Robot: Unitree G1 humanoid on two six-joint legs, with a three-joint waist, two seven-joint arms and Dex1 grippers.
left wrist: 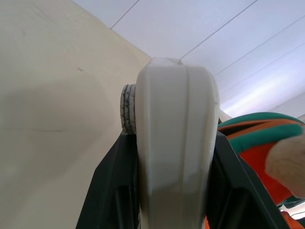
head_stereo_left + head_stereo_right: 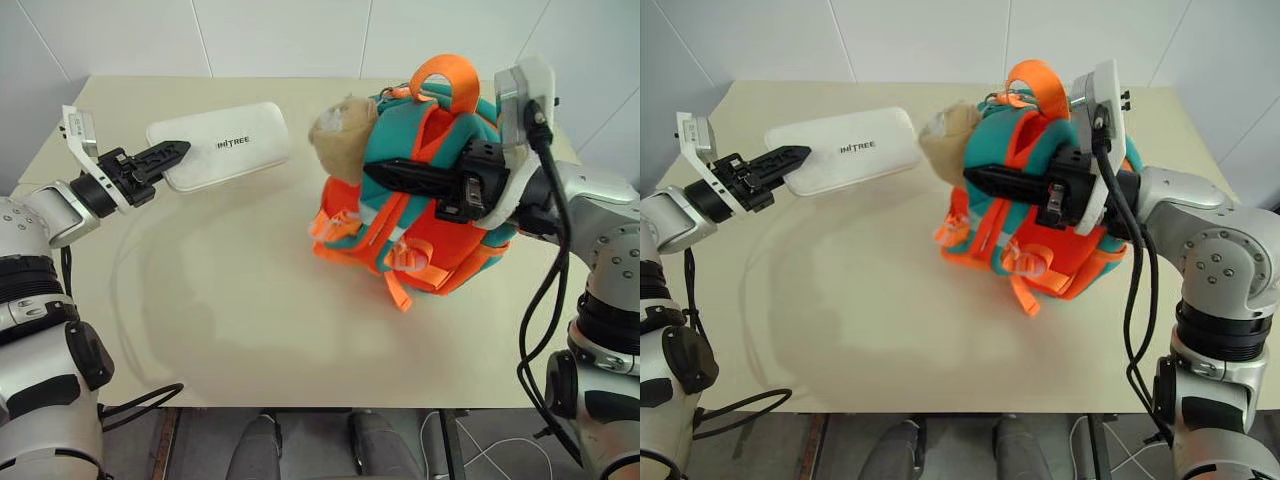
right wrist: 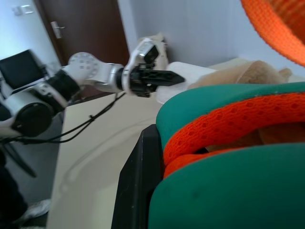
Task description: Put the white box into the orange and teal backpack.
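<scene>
Between two black fingers of your left gripper [image 2: 170, 155]: one white box [image 2: 225, 144], clamped at its short end, held flat above table [image 2: 230, 310], lettering up. Your right gripper [image 2: 385, 172] pinched shut on teal strap of one orange and teal backpack [image 2: 420, 220], fingers pointing toward box. Backpack sits on table right of box, close to it. One tan plush toy [image 2: 343, 128] on backpack, on side facing box. One orange loop [image 2: 447, 78] at backpack top.
</scene>
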